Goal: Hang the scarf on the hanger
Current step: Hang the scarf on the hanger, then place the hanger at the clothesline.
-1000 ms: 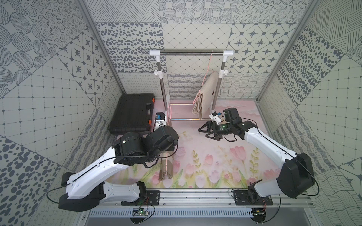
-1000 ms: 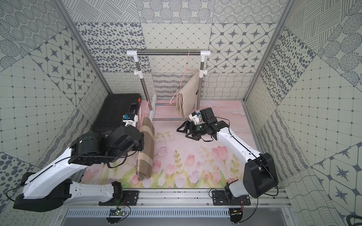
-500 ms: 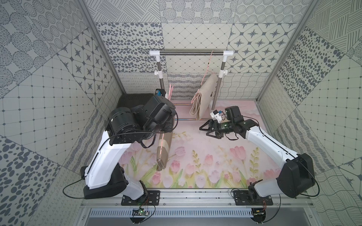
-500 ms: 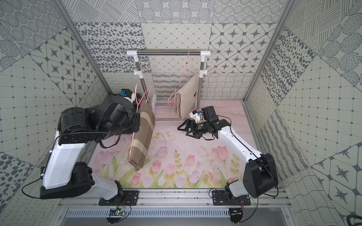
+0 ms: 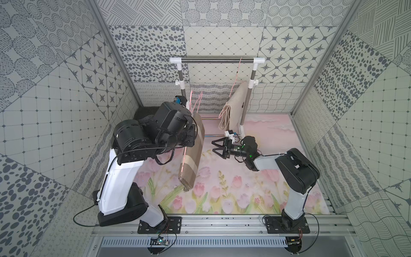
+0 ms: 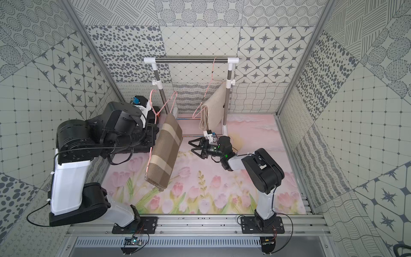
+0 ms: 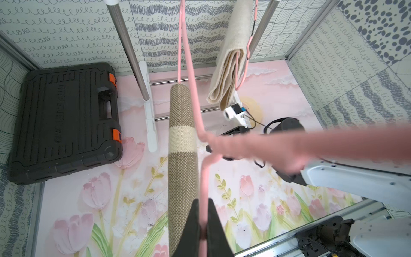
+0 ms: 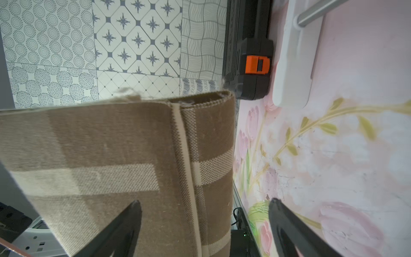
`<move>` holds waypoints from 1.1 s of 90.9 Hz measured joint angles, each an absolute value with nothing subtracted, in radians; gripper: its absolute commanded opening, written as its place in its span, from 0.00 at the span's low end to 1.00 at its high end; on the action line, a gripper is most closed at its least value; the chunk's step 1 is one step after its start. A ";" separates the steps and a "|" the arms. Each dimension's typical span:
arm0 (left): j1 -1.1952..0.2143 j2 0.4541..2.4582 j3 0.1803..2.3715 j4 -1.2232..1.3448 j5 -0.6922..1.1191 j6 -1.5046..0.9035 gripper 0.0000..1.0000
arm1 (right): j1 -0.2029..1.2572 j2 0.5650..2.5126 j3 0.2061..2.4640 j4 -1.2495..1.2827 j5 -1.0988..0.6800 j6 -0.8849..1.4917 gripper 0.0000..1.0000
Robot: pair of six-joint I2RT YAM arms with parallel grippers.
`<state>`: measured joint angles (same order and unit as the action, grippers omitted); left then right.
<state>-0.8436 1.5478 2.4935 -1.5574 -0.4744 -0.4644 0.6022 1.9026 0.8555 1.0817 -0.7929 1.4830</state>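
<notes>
In both top views the left claw (image 5: 191, 136) is mostly hiding behind its own wrist, so its jaws are not showing there. The brown scarf (image 5: 191, 153) is hanging at a slant just beside it, draped on the pink hanger (image 5: 195, 104). The hanger's hook is rising above the claw, clear of the top bar of the rack (image 5: 218, 60). The right claw (image 5: 213, 146) is pointing at the scarf with its jaws standing wide and nothing between them, and a gap is showing between its tips and the fabric. Beyond that claw, a beige cloth (image 5: 233, 106) is hanging from the rack. I cannot tell whether the scarf's lower end is touching the flowered mat (image 5: 266, 189).

In the left wrist view the left claw (image 7: 203, 224) is pinching the hanger's (image 7: 204, 178) pink wire, jaws closed tight on it. The scarf (image 7: 182, 155) is running away from the claw, right alongside one finger. Past the scarf, a black case (image 7: 64, 120) is lying on the mat.

In the right wrist view the right claw (image 8: 205, 201) is spreading wide and gripping nothing. The scarf (image 8: 111, 144) is hanging ahead of it, facing one finger, with its edge falling about midway between the two. Behind the scarf the case (image 8: 249, 55) is sitting.
</notes>
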 measured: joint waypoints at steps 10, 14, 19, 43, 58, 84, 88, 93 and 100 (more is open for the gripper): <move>-0.844 1.540 2.494 -1.555 -0.458 -0.473 0.00 | 0.679 1.931 0.910 1.189 -0.775 1.528 0.89; -0.844 1.537 2.494 -1.554 -0.452 -0.475 0.00 | 0.706 1.930 0.931 1.232 -0.773 1.539 0.89; -0.844 1.535 2.494 -1.553 -0.445 -0.479 0.00 | 0.727 1.929 0.949 1.277 -0.771 1.544 0.89; -0.844 1.528 2.494 -1.544 -0.434 -0.499 0.00 | 0.759 1.930 0.982 1.339 -0.746 1.565 0.89; -0.840 1.527 2.506 -1.544 -0.430 -0.499 0.00 | 0.765 1.938 0.982 1.349 -0.745 1.584 0.65; -0.766 1.597 2.565 -1.542 -0.380 -0.491 0.00 | 0.665 1.877 0.829 1.309 -0.770 1.607 0.96; -0.746 1.610 2.568 -1.542 -0.365 -0.487 0.00 | 0.625 1.825 0.786 1.257 -0.779 1.599 0.96; -0.722 1.625 2.571 -1.542 -0.348 -0.479 0.00 | 0.574 1.725 0.747 1.158 -0.798 1.563 0.96; -0.685 1.649 2.576 -1.535 -0.318 -0.469 0.00 | 0.522 1.573 0.739 0.998 -0.821 1.501 0.97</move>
<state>-0.6846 1.6489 2.5755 -1.5349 -0.3183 -0.4694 0.5224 1.5730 0.7391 0.9977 -0.8207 1.5005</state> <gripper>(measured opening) 0.071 0.963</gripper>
